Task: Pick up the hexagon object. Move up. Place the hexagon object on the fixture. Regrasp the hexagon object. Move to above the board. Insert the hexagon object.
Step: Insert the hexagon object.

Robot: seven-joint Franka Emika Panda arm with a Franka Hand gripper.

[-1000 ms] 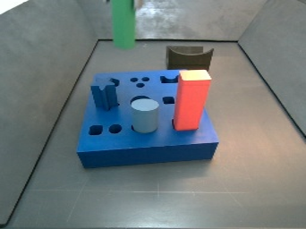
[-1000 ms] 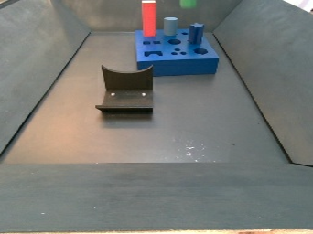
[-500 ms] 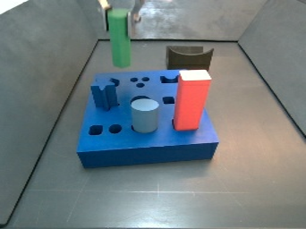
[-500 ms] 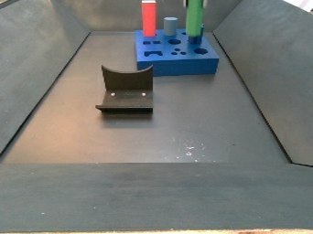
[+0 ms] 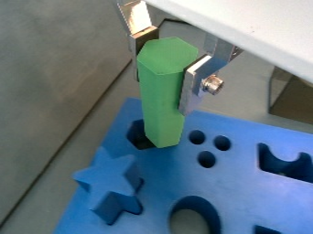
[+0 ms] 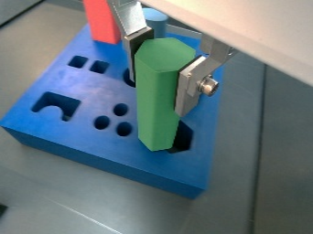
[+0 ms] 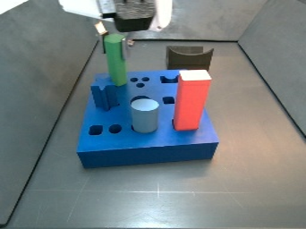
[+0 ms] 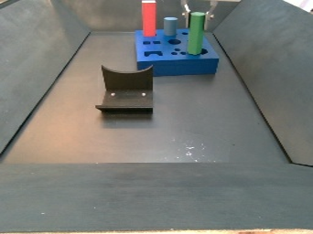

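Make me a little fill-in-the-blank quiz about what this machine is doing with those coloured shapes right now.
1. The gripper is shut on the ______ hexagon object.
2. The hexagon object is held ______, its lower end at a hole in the board.
3. The tall block standing in the board is ______.
4. The fixture on the floor has ______ on it.

Missing words: green; upright; red; nothing

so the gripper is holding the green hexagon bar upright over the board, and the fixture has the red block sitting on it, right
Not quite. The gripper does hold the hexagon object upright over the board, but the red block stands on the board, not on the fixture. Both side views show the fixture bare, apart from the board.
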